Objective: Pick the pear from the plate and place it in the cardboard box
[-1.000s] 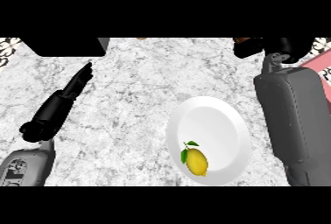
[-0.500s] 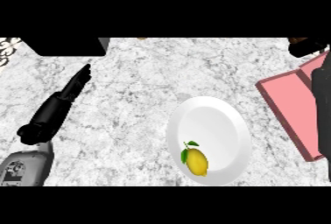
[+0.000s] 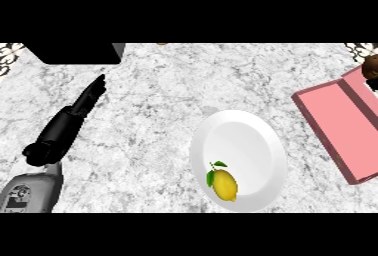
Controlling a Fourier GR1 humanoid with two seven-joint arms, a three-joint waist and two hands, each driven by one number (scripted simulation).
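The fingers of the left hand lie straight and together, pointing away up the bench, well to the left of the plate, and they hold nothing. This hand looks to be resting, not working. Of the right hand only a dark edge may show at the far right of the view, beyond the box, and I cannot tell how its fingers stand, but it holds the pear.

What has just changed: a second ago the right forearm lay across the view just right of the plate, hiding most of the box; half a second ago it was sliding off toward the right edge; now it is gone from over the bench, and the pink box lies in plain sight. The lemon has not moved. For the task this means, as I judge it, that the pear is already grasped: the right hand is carrying it to the box, and the placing is yet to come.

The lemon, yellow with a small green leaf, lies on the near part of the plate, left of its middle. The box stands right of the plate, apart from it, open and tilted.

Counted: one lemon, one white plate, one pink box, one brown pear just beyond the box, one black block far left of the plate.
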